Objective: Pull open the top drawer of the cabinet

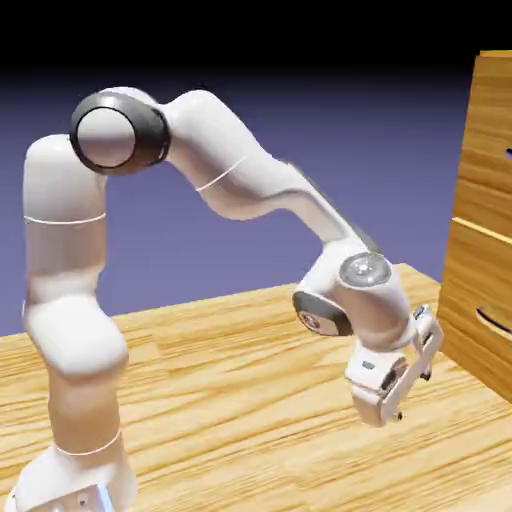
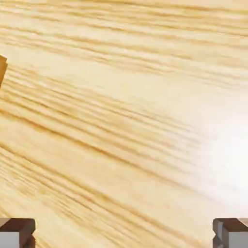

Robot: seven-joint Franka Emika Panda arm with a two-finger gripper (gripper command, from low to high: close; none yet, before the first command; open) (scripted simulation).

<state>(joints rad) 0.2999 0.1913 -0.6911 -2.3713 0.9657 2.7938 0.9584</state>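
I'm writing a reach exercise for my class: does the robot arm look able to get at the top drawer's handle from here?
Probably, though not without moving: the gripper is low, beside the lower drawer, while the top drawer is higher. Nothing visible blocks it.

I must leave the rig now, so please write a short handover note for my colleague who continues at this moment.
Gripper: open, nothing between the fingers. It hangs low over the tabletop, beside the cabinet, not touching it.
Top drawer: closed, its dark handle cut by the exterior view's right edge, above the gripper's level.
Done: no part of the pull.
Left: raise the gripper, take the handle, pull the drawer open.
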